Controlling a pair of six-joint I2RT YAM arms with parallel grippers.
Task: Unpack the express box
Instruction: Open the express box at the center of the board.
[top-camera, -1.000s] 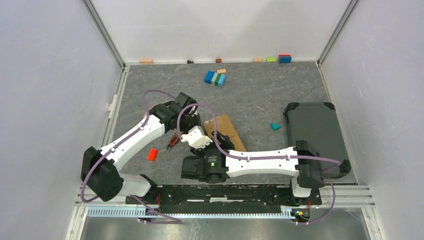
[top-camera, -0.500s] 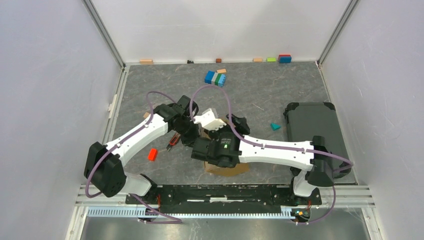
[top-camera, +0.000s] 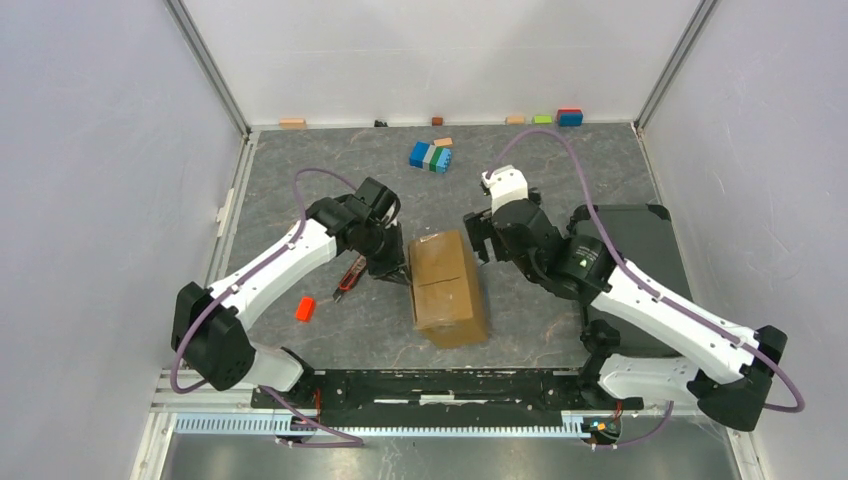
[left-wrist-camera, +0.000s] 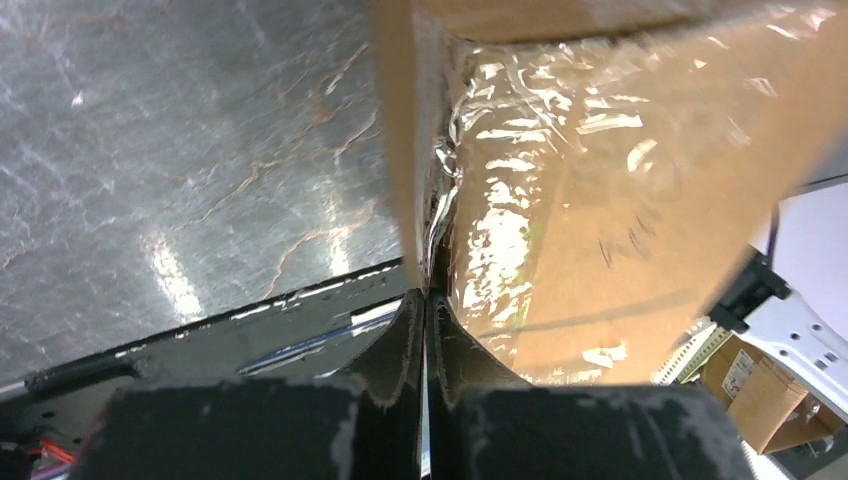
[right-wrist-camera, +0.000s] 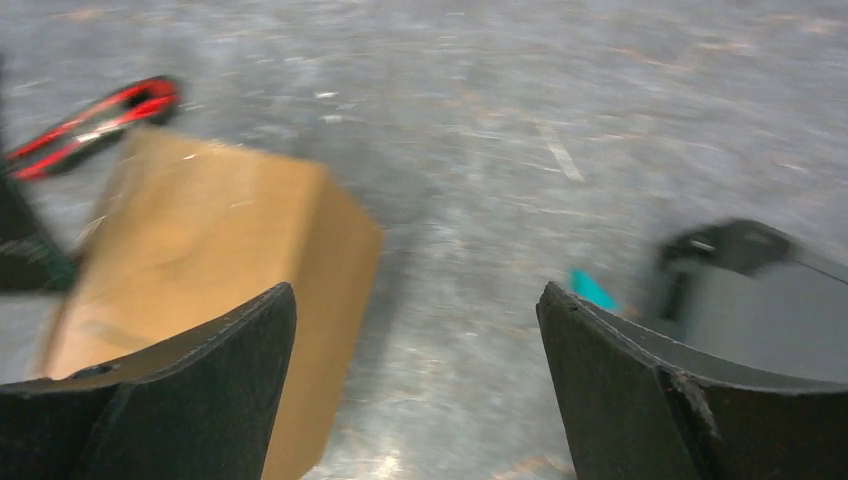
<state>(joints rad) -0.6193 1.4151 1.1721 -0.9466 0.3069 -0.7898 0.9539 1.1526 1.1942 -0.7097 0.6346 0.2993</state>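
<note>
1. Grey marbled surface (top-camera: 300, 180) inside a white-walled enclosure, seen from the top camera.
2. Express box (top-camera: 447, 288): brown carton, just toward 6 o'clock from the middle of the surface. Flaps are closed, and the left wrist view shows shiny clear tape over its side (left-wrist-camera: 600, 200).
3. Left fingers (top-camera: 397, 268) are at the box's 9 o'clock edge, pressed fully together. The tips (left-wrist-camera: 425, 300) touch the taped edge; can't tell if any tape is pinched between them.
4. Right fingers (top-camera: 480, 238) are at the box's 1 o'clock, spread wide, holding nothing and apart from the box. In the right wrist view (right-wrist-camera: 415, 300) the box (right-wrist-camera: 200, 240) sits below the left-hand finger.
5. Red-handled tool (top-camera: 350, 275) lies at 9 o'clock of the box, near the left fingers; its type is unclear.
6. Red block (top-camera: 305, 309) lies at 8 o'clock, farther out.
7. Black tray (top-camera: 640, 250) is at 3 o'clock, partly under the right arm, with a teal piece (right-wrist-camera: 592, 288) beside its edge.
8. Blue-green block cluster (top-camera: 430, 156) is at 12 o'clock, well apart.
9. Small blocks (top-camera: 570, 117) line the far wall.
</note>
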